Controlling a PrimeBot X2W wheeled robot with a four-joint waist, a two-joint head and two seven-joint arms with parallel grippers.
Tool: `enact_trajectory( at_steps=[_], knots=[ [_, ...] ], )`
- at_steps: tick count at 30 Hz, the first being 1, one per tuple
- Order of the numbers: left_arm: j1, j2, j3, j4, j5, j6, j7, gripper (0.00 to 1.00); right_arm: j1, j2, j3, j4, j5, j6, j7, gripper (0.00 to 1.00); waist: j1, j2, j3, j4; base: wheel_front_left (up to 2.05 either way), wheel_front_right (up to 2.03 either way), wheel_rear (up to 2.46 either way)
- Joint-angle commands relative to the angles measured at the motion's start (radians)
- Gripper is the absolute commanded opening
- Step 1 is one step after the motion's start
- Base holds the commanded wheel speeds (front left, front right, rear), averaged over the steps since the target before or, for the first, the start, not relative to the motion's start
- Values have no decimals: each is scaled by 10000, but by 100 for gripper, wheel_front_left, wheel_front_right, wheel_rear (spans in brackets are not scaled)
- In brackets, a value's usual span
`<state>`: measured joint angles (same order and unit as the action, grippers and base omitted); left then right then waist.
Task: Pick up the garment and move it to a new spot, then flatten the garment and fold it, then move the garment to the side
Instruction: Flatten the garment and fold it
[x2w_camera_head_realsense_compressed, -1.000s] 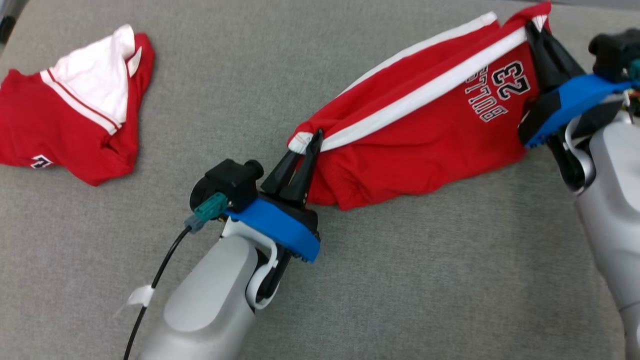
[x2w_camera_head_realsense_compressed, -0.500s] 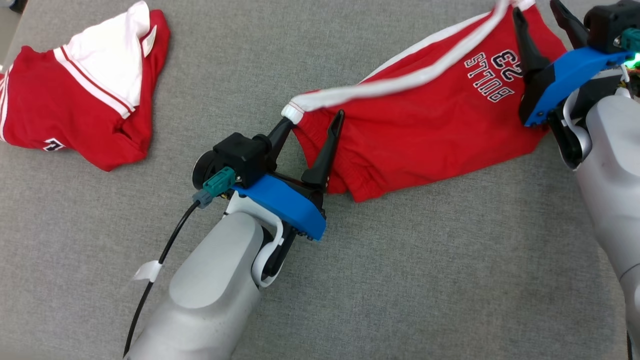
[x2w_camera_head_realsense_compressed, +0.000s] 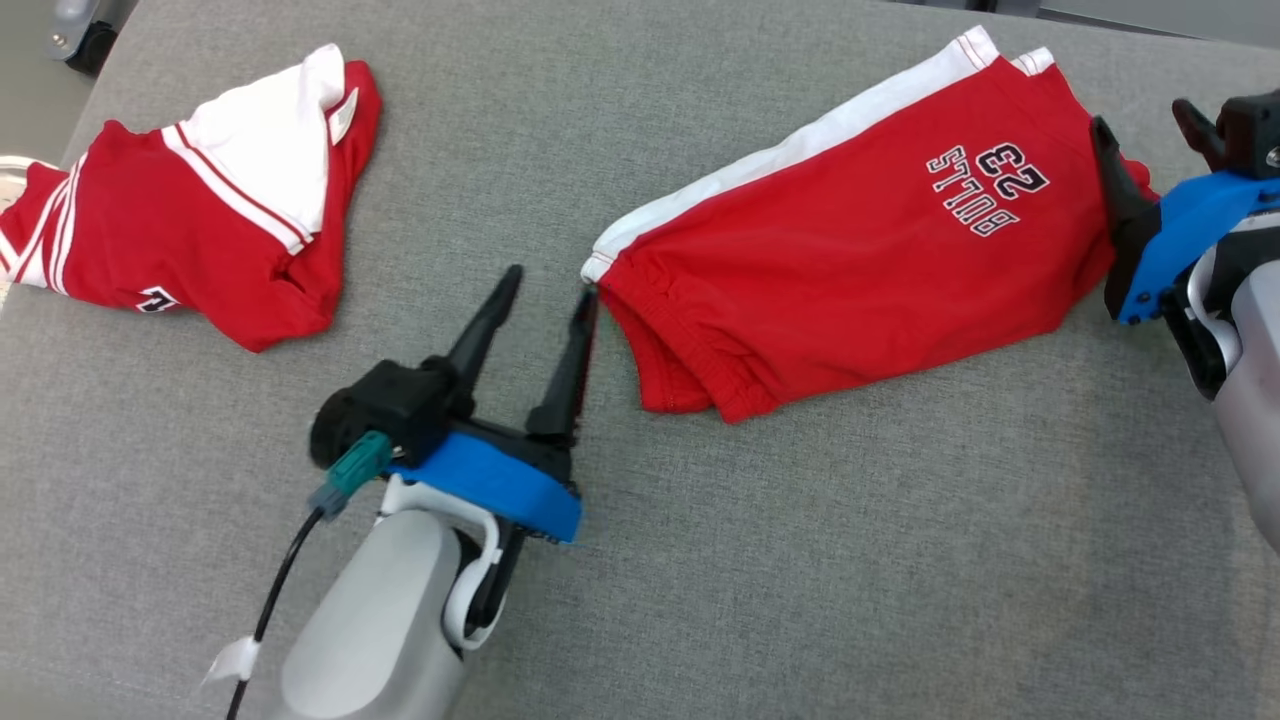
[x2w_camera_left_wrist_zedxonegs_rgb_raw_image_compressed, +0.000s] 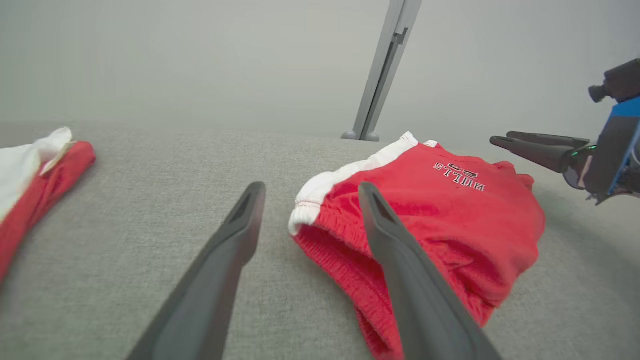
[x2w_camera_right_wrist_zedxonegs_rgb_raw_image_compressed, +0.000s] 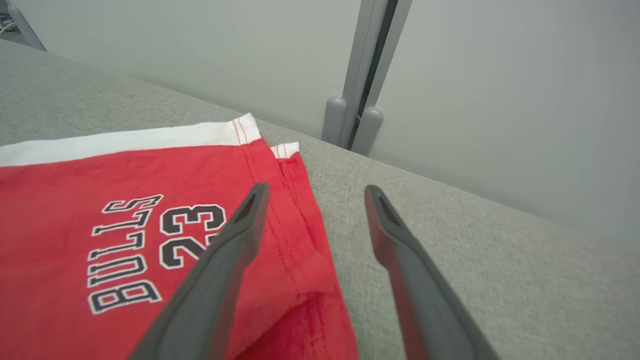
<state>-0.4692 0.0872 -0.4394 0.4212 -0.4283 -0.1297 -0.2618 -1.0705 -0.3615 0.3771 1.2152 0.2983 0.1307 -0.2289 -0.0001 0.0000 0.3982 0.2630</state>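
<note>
Both grippers have let go: the red shorts (x2w_camera_head_realsense_compressed: 850, 260) now lie flat on the grey fabric surface (x2w_camera_head_realsense_compressed: 800, 560). Their long axis slants from the waistband just beside the left gripper (x2w_camera_head_realsense_compressed: 552, 281) to the hem by the right gripper (x2w_camera_head_realsense_compressed: 1140, 113). Both sets of jaws stand wide and empty. A crumpled red-and-white garment (x2w_camera_head_realsense_compressed: 200, 240) lies well apart, beyond the shorts' waistband end.

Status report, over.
Left claw open, empty. Right claw open, empty. Red Bulls shorts flat on grey surface. Second red garment far left, not obstructing.
</note>
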Motion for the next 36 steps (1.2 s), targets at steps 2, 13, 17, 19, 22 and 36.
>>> enact_trajectory(
  at_steps=[2,13,17,19,22,36],
  knots=[
    [320,19,490,-357,284,51,-45,100,182,-124,107,116,146,1,138,100,1,0,10,70,0,0,0],
    [1187,-202,3034,-1807,1512,207,-45,100,250,-259,339,475,688,1,1162,100,1,0,197,355,0,0,0],
    [1318,-305,3402,-2040,1887,180,-45,100,404,-147,439,561,980,1,1758,100,1,0,225,400,0,0,0],
    [1362,-314,3486,-2069,1938,181,-45,100,444,-104,447,565,1080,3,1859,83,1,0,217,395,0,0,0],
    [1475,-352,3627,-2075,2098,168,-45,100,568,0,502,454,1403,3,2012,0,1,0,162,334,0,0,0],
    [2244,-364,4165,-1923,2741,190,-45,100,1974,-50,353,-569,3069,1,457,0,1,0,-984,-793,0,0,0]
  ],
)
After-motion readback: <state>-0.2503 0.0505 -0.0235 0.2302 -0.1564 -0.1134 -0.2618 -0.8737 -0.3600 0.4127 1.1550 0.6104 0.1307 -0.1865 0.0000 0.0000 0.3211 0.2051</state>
